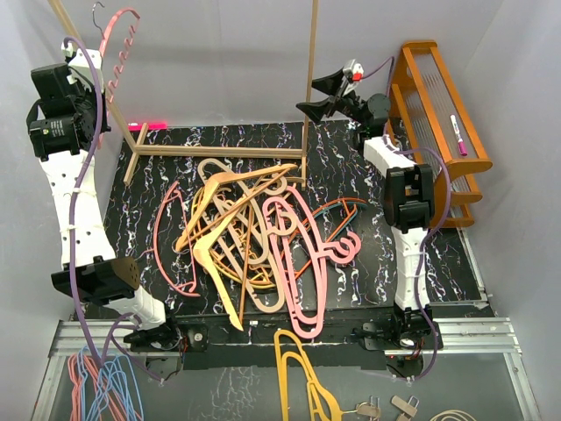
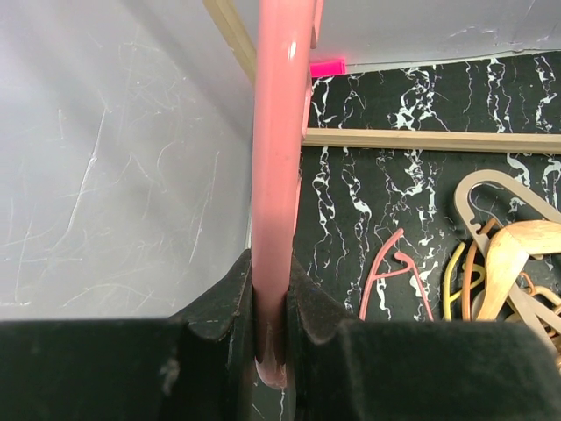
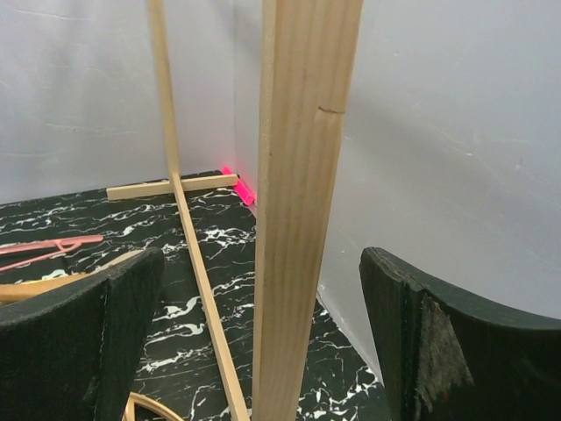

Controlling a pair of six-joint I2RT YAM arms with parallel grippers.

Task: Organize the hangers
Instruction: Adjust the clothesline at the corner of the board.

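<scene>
A tangled pile of hangers (image 1: 254, 237), pink, salmon, tan and orange, lies in the middle of the black marbled mat (image 1: 438, 254). My left gripper (image 1: 95, 68) is raised at the back left and is shut on a pink hanger (image 1: 121, 35). In the left wrist view that hanger's thick pink bar (image 2: 279, 158) runs up from between the closed pads (image 2: 270, 324). My right gripper (image 1: 314, 96) is open around the upright wooden post (image 1: 311, 53) of the rack. In the right wrist view the post (image 3: 302, 210) stands between the fingers (image 3: 79, 342) without touching them.
The rack's wooden base bars (image 1: 219, 151) lie at the mat's back, with a magenta block (image 1: 149, 126) at the corner. An orange wooden shelf (image 1: 443, 114) holding a pink marker (image 1: 458, 134) stands back right. A mustard hanger (image 1: 298, 368) and a blue-and-pink bunch (image 1: 101, 386) lie in front.
</scene>
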